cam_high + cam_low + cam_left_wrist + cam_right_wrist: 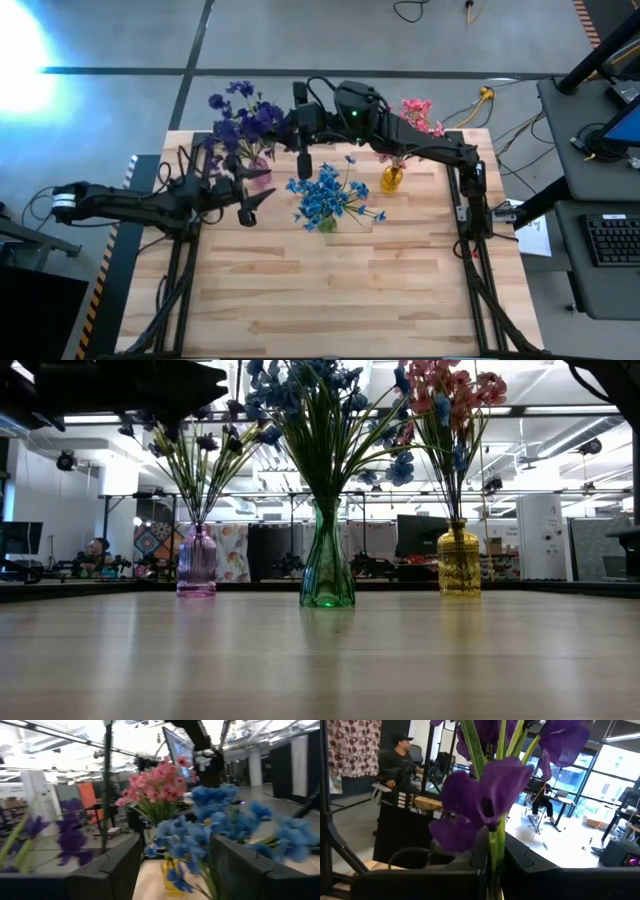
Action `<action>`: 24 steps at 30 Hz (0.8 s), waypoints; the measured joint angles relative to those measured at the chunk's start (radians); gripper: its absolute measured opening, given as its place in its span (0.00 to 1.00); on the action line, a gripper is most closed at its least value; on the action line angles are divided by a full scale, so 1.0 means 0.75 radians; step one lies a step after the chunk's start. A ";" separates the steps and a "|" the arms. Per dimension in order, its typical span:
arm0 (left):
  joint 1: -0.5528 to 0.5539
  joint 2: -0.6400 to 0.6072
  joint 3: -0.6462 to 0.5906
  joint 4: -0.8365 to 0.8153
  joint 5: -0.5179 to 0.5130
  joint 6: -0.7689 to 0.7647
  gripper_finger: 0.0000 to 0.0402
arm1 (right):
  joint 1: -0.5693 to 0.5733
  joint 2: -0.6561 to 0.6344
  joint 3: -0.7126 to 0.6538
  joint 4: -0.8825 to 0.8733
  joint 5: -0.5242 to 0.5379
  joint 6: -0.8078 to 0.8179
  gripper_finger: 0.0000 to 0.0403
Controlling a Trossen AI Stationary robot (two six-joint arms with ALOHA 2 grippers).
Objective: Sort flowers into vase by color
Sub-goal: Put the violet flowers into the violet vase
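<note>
— So, how many vases stand on the pale wooden-plank table (330, 290)?

— Three, in a row toward the far edge. In the low view there is a pink-tinted ribbed glass vase (196, 563), a green flared glass vase (327, 565) and an amber-yellow round glass bottle vase (459, 562).

— And the flowers?

— Three bunches, one per vase, all thin green stems topped with clusters of small blossoms. The purple sprigs (245, 120) are in the pink vase, the blue sprigs (328, 195) in the green one in the middle, and the pink sprigs (420, 113) in the yellow one. In the low view at least one or two blue blossoms show among the pink stems, though I cannot tell which vase they belong to.

— How many arms are at work?

— Two. The left gripper (250, 195) hangs just beside the pink vase, between it and the blue bunch, its dark fingers (112, 865) spread apart with nothing between them.

— And the other?

— The right gripper (303, 160) reaches across from the far right corner to the purple bunch. Its jaws are pressed together on a green stem of a purple sprig (495, 850), with a purple blossom right in front of its camera.

— Anyone around?

— A person (400, 757) sits in the room beyond.
</note>
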 joint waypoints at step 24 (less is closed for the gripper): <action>-0.090 -0.191 0.000 -0.825 -0.001 -0.494 0.54 | -0.050 -0.002 -0.126 0.187 -0.170 0.051 0.04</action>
